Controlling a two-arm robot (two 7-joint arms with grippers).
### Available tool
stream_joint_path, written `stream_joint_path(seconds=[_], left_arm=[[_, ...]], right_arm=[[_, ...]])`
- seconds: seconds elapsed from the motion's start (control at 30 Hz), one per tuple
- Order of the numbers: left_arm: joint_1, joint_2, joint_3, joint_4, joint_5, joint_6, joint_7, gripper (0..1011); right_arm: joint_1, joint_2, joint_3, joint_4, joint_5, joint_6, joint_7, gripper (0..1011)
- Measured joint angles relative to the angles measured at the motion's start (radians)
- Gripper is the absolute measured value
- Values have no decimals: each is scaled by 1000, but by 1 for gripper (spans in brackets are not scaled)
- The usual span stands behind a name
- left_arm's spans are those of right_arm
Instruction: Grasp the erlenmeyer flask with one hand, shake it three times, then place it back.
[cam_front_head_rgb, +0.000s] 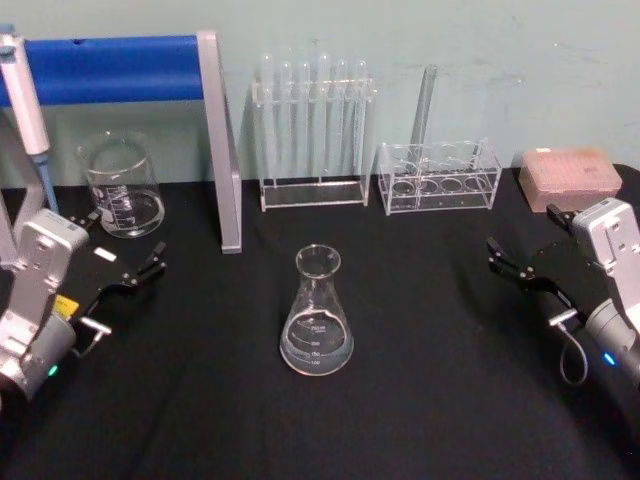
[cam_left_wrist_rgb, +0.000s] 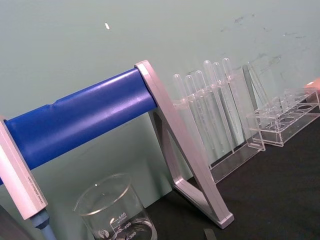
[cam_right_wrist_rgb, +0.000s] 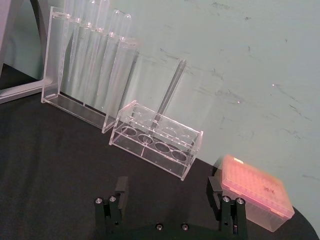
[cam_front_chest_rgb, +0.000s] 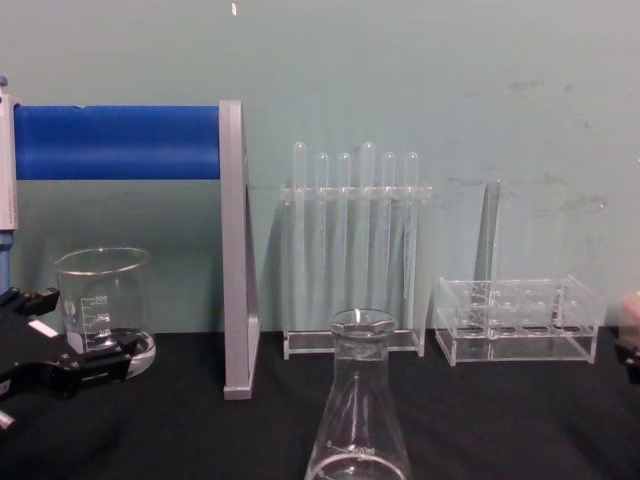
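- Flask (cam_front_head_rgb: 317, 312) stands upright on the black table (cam_front_head_rgb: 430, 390), about centre, out in front of the racks; nothing is touching it.
- Flask may have a little clear liquid at the bottom, hard to be sure through the glass.
- Left gripper (cam_front_head_rgb: 122, 242) is low at the table's left side, well apart from the flask, with its fingers spread wide and nothing between them.
- In the chest view the left gripper (cam_front_chest_rgb: 60, 335) sits just in front of the beaker (cam_front_chest_rgb: 103, 300).
- Right gripper (cam_front_head_rgb: 528, 238) is at the table's right side, well apart from the flask, near the pink box (cam_front_head_rgb: 570, 178).
- Right wrist view: right gripper (cam_right_wrist_rgb: 167, 187) fingers wide apart and empty, pointed toward the low rack (cam_right_wrist_rgb: 156, 145).
- Beaker is upright at back left, under the blue bar (cam_front_head_rgb: 120, 68) of the metal stand.
- Tall rack (cam_front_head_rgb: 313, 130) holds a row of test tubes at the back, behind the flask.
- Low rack to its right holds one tube (cam_front_head_rgb: 425, 105).
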Motion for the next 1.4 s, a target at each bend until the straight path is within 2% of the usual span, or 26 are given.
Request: stream_joint_path(seconds=[0.53, 0.73, 0.83, 0.93, 1.03, 1.07, 1.23, 1.27, 1.4], left_arm=[[0, 0, 0, 0, 0, 0, 0, 1001], [0, 0, 0, 0, 0, 0, 0, 1001], [0, 0, 0, 0, 0, 0, 0, 1001], [0, 0, 0, 0, 0, 0, 0, 1001], [0, 0, 0, 0, 0, 0, 0, 1001], [0, 0, 0, 0, 0, 0, 0, 1001], [0, 0, 0, 0, 0, 0, 0, 1001], [0, 0, 0, 0, 0, 0, 0, 1001], [0, 0, 0, 0, 0, 0, 0, 1001]], right_arm=[[0, 0, 4, 0, 0, -1, 5, 1002], [-12, 4, 29, -19, 27, -31, 63, 1002], [-22, 11, 43, -35, 57, -44, 109, 1003], [-39, 22, 60, -52, 112, -60, 189, 1002], [-48, 28, 65, -60, 141, -66, 235, 1003], [-52, 31, 66, -64, 160, -69, 271, 1003], [-54, 37, 56, -66, 202, -71, 386, 1002], [-54, 37, 56, -66, 202, -71, 386, 1002], [-39, 34, 35, -54, 219, -70, 481, 1002]])
